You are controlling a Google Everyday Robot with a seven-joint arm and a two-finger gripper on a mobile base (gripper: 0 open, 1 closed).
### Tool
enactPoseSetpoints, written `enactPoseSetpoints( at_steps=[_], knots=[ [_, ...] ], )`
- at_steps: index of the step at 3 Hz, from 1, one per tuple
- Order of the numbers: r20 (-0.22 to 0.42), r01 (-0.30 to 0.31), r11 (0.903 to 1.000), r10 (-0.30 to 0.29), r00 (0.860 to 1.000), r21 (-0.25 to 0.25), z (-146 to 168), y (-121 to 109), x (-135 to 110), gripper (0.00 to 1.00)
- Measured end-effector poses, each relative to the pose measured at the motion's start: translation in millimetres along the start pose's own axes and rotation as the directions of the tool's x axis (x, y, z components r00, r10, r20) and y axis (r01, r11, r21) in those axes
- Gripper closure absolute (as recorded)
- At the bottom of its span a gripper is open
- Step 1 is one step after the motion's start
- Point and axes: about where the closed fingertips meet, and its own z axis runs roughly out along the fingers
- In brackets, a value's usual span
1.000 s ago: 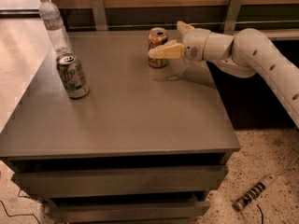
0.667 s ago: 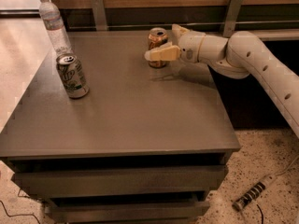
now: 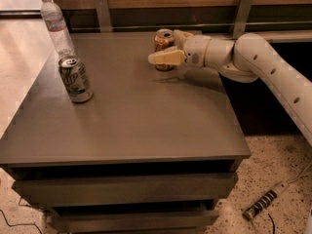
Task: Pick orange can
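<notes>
The orange can point(image 3: 164, 39), with an orange and cream label and a silver top, stands upright at the far middle of the grey table point(image 3: 141, 126). My gripper point(image 3: 163, 46) reaches in from the right on a white arm point(image 3: 273, 67). It is open, with the can between its fingers. The near finger point(image 3: 166, 58) crosses in front of the can's lower half. The far finger point(image 3: 178, 33) lies behind the can's right side. The can rests on the table.
A green-and-white can point(image 3: 75, 79) stands at the table's left side. A clear plastic water bottle point(image 3: 56, 26) stands behind it at the far left corner. A wooden wall with metal brackets runs behind the table. A power strip point(image 3: 265, 206) lies on the floor at the right.
My gripper has slid a little to the left, so its fingers now reach further around the orange can. The can has not moved.
</notes>
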Motion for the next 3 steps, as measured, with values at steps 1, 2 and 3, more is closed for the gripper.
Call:
enactPoseSetpoints(
  at_steps=[1, 2, 3],
  knots=[
    [0.000, 0.000, 1.0000, 0.000, 1.000, -0.005, 2.6, 1.7, -0.2, 0.38],
    [0.001, -0.001, 1.0000, 0.001, 1.000, -0.009, 5.3, 3.6, -0.4, 0.61],
    [0.001, -0.001, 0.9999, 0.001, 1.000, -0.014, 7.9, 5.4, -0.7, 0.83]
  ],
)
